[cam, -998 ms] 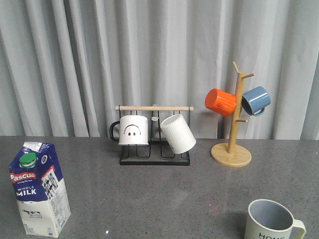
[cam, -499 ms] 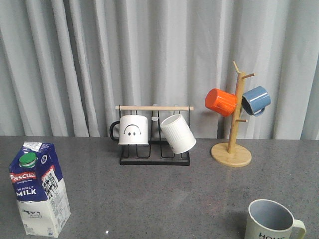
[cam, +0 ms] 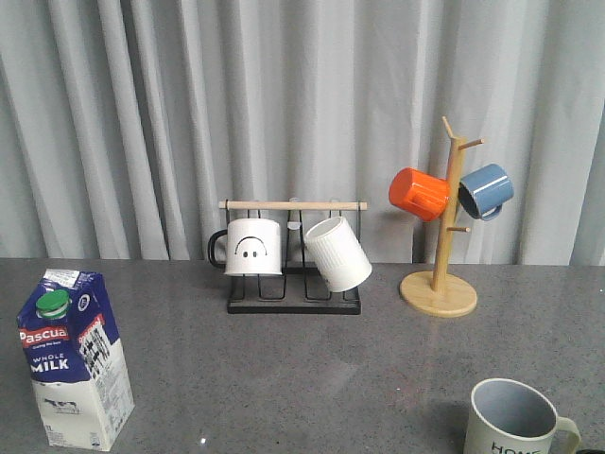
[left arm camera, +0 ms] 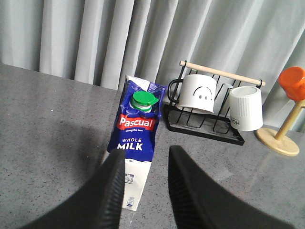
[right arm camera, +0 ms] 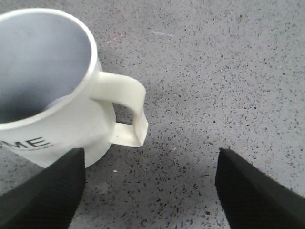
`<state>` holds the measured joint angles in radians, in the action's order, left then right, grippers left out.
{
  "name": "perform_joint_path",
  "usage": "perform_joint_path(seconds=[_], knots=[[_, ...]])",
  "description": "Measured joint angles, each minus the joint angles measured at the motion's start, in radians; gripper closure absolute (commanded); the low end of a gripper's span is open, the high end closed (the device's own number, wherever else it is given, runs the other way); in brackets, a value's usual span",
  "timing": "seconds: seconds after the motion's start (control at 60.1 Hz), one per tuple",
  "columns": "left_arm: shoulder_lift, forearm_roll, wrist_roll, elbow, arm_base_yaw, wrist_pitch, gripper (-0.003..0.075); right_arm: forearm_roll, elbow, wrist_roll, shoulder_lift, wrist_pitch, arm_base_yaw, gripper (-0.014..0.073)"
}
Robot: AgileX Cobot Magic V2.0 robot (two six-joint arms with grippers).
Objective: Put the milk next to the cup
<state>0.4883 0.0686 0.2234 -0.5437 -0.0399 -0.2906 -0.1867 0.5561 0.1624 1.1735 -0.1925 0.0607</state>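
The milk, a blue-and-white carton with a green cap, stands upright at the front left of the table. The cup, pale cream with a grey-blue inside, stands at the front right with its handle to the right. In the left wrist view my left gripper is open and empty, well short of the milk. In the right wrist view my right gripper is open wide and empty, low over the table beside the cup, near its handle.
A black wire rack at the back middle holds a white smiley mug and a white ribbed mug. A wooden mug tree at the back right carries an orange mug and a blue mug. A grey curtain hangs behind.
A small dark sliver has come into the bottom right corner of the front view, beside the cup's handle. The milk and the cup have not moved.
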Motion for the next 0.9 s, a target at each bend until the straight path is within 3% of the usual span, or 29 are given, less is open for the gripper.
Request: perform_joint_path(seconds=[0.582, 0.715, 0.898], knots=[[0.000, -0.001, 0.000, 0.000, 0.000, 0.000, 0.0489, -0.001, 0.000, 0.015, 0.164, 0.192, 0.000, 0.0072], [0.000, -0.002, 0.000, 0.000, 0.000, 0.000, 0.0489, -0.001, 0.000, 0.015, 0.203, 0.236, 0.000, 0.0137], [0.000, -0.002, 0.000, 0.000, 0.000, 0.007, 0.0489, 0.025, 0.000, 0.015, 0.246, 0.293, -0.009, 0.0337]])
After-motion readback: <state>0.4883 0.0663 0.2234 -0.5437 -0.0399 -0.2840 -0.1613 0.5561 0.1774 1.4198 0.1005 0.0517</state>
